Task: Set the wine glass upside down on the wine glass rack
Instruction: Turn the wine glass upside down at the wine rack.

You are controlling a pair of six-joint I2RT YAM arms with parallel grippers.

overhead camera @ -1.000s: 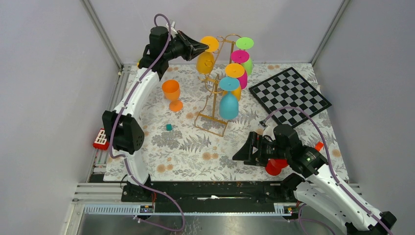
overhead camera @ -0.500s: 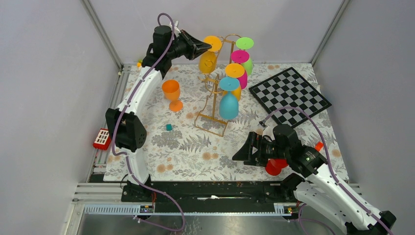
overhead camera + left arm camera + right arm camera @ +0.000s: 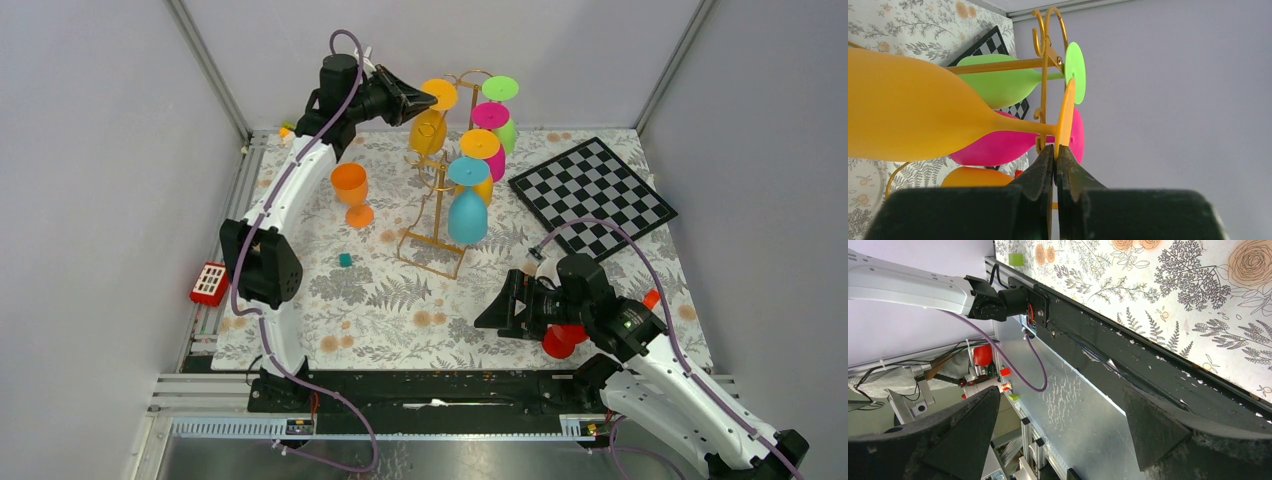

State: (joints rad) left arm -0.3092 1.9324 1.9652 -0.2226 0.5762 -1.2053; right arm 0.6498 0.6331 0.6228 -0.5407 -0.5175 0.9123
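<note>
The left gripper (image 3: 418,101) is clamped on the foot rim of the yellow wine glass (image 3: 427,130), holding it upside down at the far-left end of the gold wine glass rack (image 3: 436,205), beside 4 other hanging glasses (image 3: 467,215). The right gripper (image 3: 497,315) hangs spread wide and empty over the near edge of the floral mat (image 3: 380,290). A checkerboard (image 3: 592,196) lies at the mat's far right corner, with plain grey walls (image 3: 90,180) around.
</note>
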